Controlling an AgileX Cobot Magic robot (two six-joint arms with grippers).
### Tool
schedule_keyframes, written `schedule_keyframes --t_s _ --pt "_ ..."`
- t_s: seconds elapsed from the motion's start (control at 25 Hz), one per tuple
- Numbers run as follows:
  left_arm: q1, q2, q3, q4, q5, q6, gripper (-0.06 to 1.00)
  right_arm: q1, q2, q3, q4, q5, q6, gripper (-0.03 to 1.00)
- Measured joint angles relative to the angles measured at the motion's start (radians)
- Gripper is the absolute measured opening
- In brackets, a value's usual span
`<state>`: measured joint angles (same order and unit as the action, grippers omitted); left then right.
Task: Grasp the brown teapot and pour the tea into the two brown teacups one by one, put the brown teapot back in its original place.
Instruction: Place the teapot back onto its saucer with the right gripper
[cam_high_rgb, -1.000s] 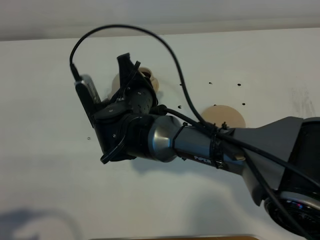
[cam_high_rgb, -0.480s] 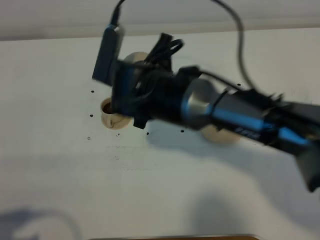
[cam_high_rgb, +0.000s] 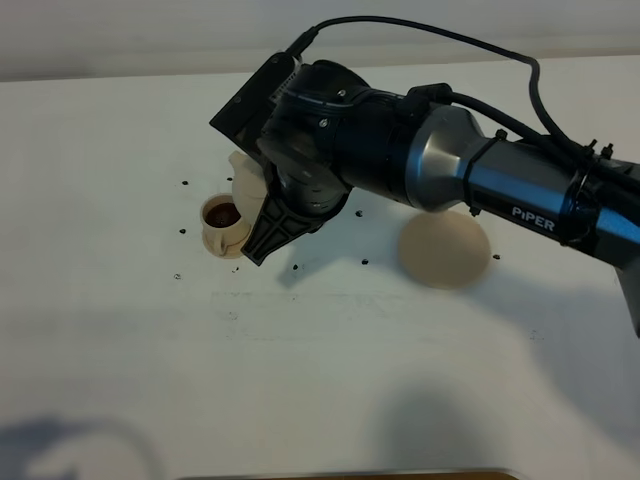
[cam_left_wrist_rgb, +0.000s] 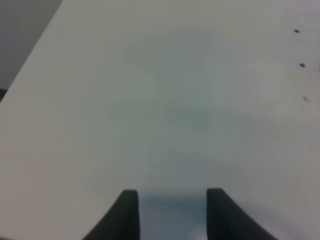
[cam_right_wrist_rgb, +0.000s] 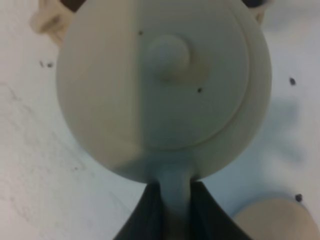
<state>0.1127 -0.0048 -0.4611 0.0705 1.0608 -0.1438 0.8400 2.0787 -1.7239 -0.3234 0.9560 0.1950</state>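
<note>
Exterior high shows "PIPER" on the right arm (cam_high_rgb: 520, 195); its end effector (cam_right_wrist_rgb: 172, 200) clamps the brown teapot's (cam_right_wrist_rgb: 162, 85) handle; left end effector (cam_left_wrist_rgb: 170, 212) apart

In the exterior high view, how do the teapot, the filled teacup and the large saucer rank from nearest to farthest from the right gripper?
1. The brown teapot, held in the right gripper, mostly hidden under the arm.
2. The filled teacup, just left of the gripper.
3. The large saucer, farther right, beneath the forearm.
</note>
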Motion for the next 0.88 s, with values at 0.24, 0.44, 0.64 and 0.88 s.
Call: schedule_keyframes --t_s 0.24,0.44,0.64,0.88 --pt "0.0 0.0 0.0 0.0 0.0 0.0 0.31 -0.037 0.098 0.001 0.031 -0.013 -0.009 0.11" --pt "0.0 0.0 0.0 0.0 0.0 0.0 0.31 -0.046 0.133 0.003 0.057 -0.033 -0.016 0.11" --pt "0.0 0.0 0.0 0.0 0.0 0.0 0.31 -0.045 0.109 0.003 0.079 -0.028 -0.028 0.11" --pt "0.0 0.0 0.0 0.0 0.0 0.0 0.31 -0.031 -0.035 0.003 0.111 0.046 -0.061 0.11"
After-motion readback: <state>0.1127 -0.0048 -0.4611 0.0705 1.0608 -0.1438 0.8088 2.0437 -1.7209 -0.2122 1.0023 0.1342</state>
